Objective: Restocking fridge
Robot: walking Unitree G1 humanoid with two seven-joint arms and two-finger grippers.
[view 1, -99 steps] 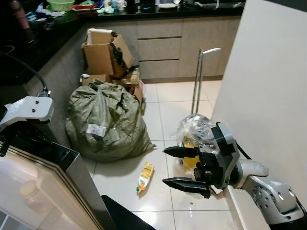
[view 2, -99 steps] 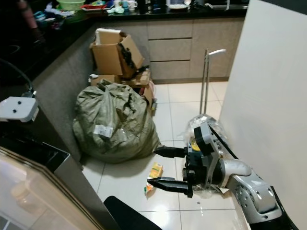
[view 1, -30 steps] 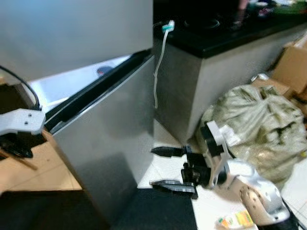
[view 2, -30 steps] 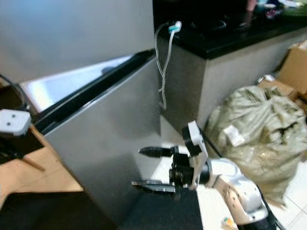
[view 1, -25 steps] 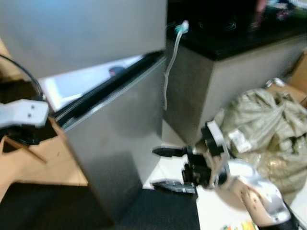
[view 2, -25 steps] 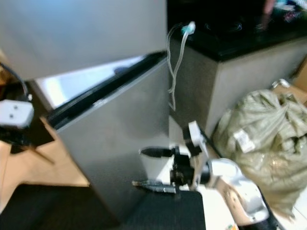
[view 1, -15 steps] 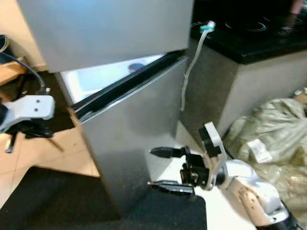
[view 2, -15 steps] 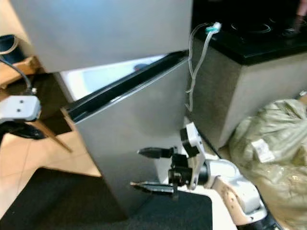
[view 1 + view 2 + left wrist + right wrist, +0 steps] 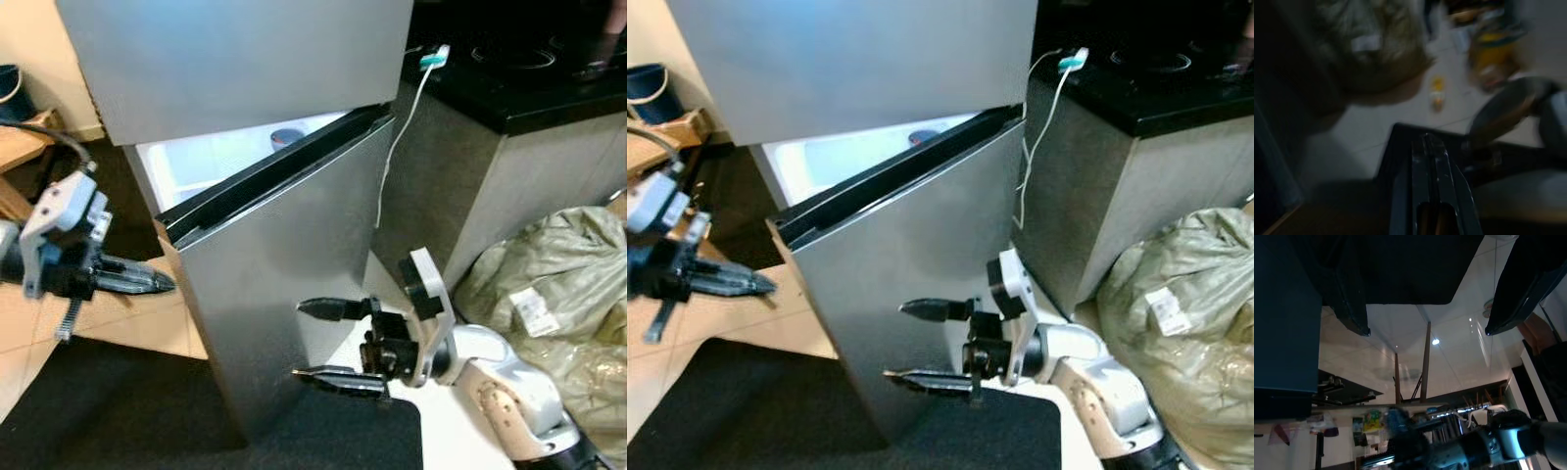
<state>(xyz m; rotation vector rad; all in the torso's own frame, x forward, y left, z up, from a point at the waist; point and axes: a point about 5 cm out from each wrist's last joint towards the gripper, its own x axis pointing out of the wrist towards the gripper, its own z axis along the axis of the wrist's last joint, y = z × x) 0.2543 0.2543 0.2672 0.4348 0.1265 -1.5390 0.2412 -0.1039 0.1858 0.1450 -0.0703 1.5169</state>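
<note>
The silver fridge stands before me with its upper door [image 9: 235, 59] closed. Its lower door [image 9: 284, 284] hangs ajar, showing a lit white interior [image 9: 211, 162] with a small dark item [image 9: 285, 136] at the back. My right gripper [image 9: 302, 341] is open, fingers spread one above the other, right in front of the lower door's face. My left gripper [image 9: 162, 286] is at the left, shut with nothing in it, pointing at the door's open edge and a little short of it. The left wrist view has its fingers [image 9: 1430, 152] pressed together.
A grey-green sack [image 9: 558, 284] lies on the floor at the right, below a black counter [image 9: 519, 88]. A white cable [image 9: 397, 147] hangs beside the fridge. A black mat [image 9: 118, 411] lies under me. A juice carton [image 9: 1437, 90] lies on the tiles.
The camera has swung left from the kitchen floor to the fridge. My left gripper has come up into view, pointing at the door edge. The right gripper stays open.
</note>
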